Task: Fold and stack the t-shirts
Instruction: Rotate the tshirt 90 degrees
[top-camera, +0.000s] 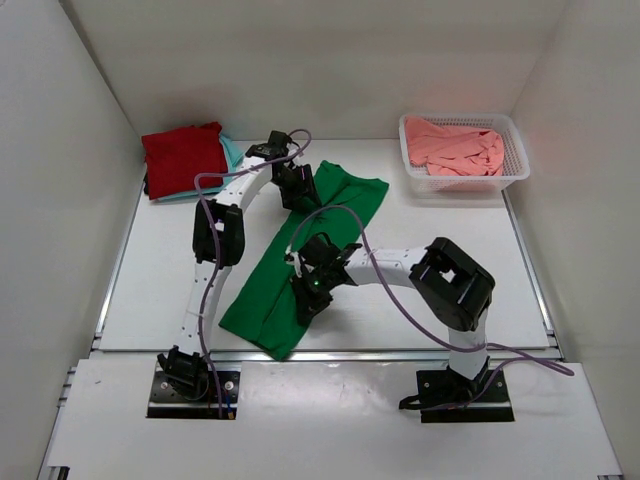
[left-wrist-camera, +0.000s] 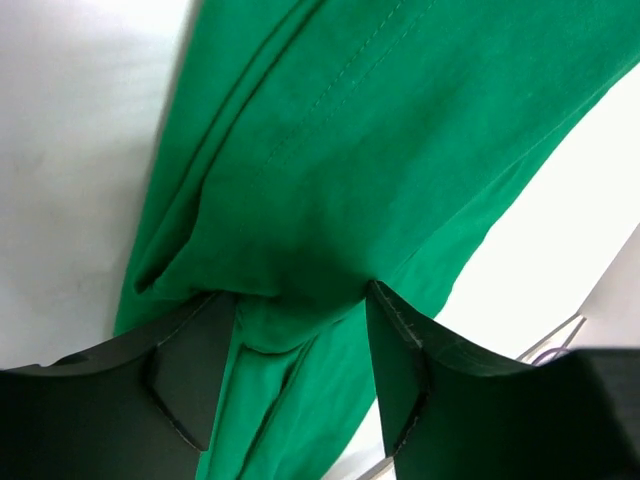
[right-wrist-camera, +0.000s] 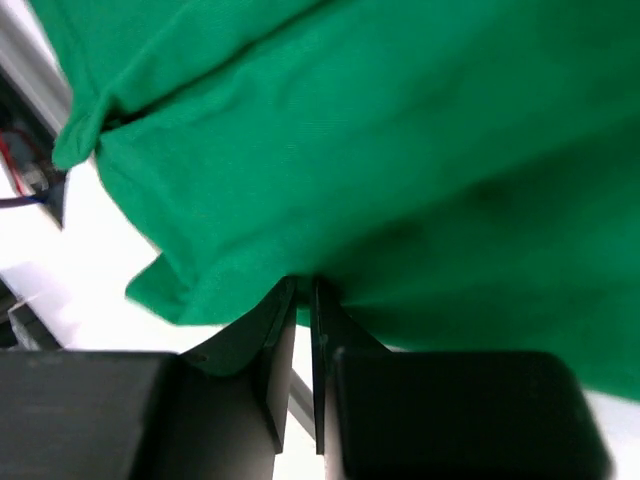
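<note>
A: Where does the bright green t-shirt (top-camera: 350, 195) lie?

B: Mid-table (top-camera: 160, 270), folded lengthwise into a long strip. It runs on a slant from the near left to the far right, flat on the surface.

A: Left gripper (top-camera: 297, 190)?

B: Down at the far end of the strip. In its wrist view the jaws stand well apart, both fingers (left-wrist-camera: 190, 380) touching the green cloth (left-wrist-camera: 380, 150), with a puckered ridge of it between them. Released, as far as I can tell; no clamp visible.

A: Right gripper (top-camera: 306, 297)?

B: On the near half of the strip, at its right-hand edge. The wrist view shows the right gripper (right-wrist-camera: 303, 285) with its fingers almost together, only a sliver between them, and the cloth's edge (right-wrist-camera: 400, 130) drawn into the tips. Clenched on the green shirt.

A: The other shirts?

B: The dark red t-shirt (top-camera: 183, 155) is folded in the far left corner. It rests on the pale turquoise t-shirt (top-camera: 232, 150), which pokes out along its right and near edges. The salmon pink t-shirt (top-camera: 455, 148) is heaped in the white mesh basket (top-camera: 515, 165) at the far right, well apart from both arms.
</note>
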